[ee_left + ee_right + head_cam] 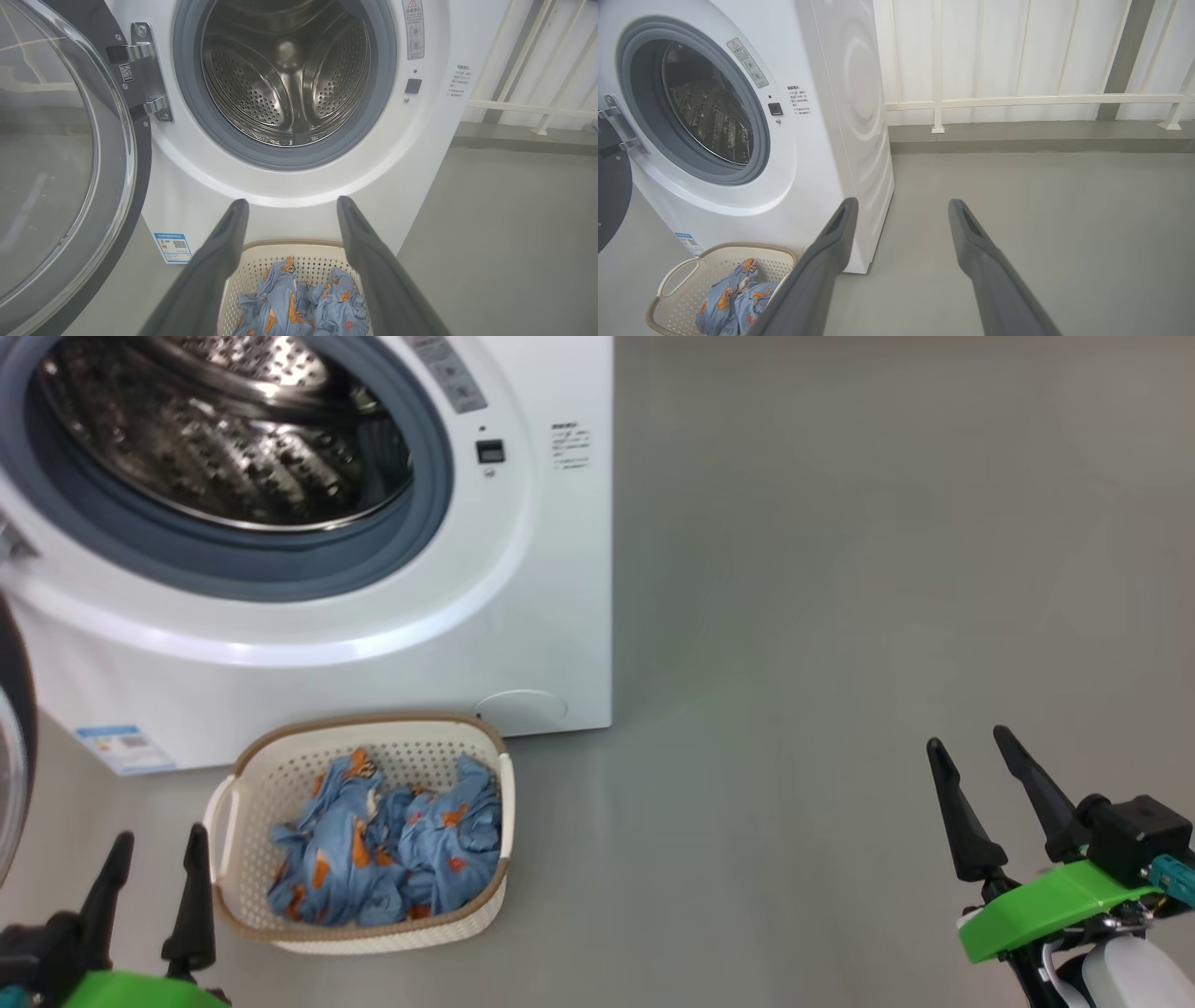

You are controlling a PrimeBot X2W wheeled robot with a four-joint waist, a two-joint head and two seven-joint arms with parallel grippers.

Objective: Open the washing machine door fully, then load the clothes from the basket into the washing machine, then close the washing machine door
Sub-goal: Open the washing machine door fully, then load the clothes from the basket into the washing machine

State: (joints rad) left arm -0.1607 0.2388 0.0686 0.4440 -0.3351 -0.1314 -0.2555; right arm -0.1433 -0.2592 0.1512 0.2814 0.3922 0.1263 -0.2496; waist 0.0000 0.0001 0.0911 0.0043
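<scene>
The white washing machine (pixel 523 579) stands at the upper left with its steel drum (pixel 285 79) bare inside. Its door (pixel 60 158) is swung wide open to the left on its hinge. On the floor in front sits the cream basket (pixel 238 803) holding the light blue clothes (pixel 392 845). My left gripper (pixel 154 849) is open just left of the basket; in the left wrist view it points over the clothes (pixel 303 308). My right gripper (pixel 971 747) is open far to the right, over bare floor, with nothing between its fingers.
Grey floor (pixel 840 616) spreads to the right of the machine. A white railing (pixel 1017 100) and panelled wall run behind it. A blue label sticker (pixel 173 246) sits low on the machine's front.
</scene>
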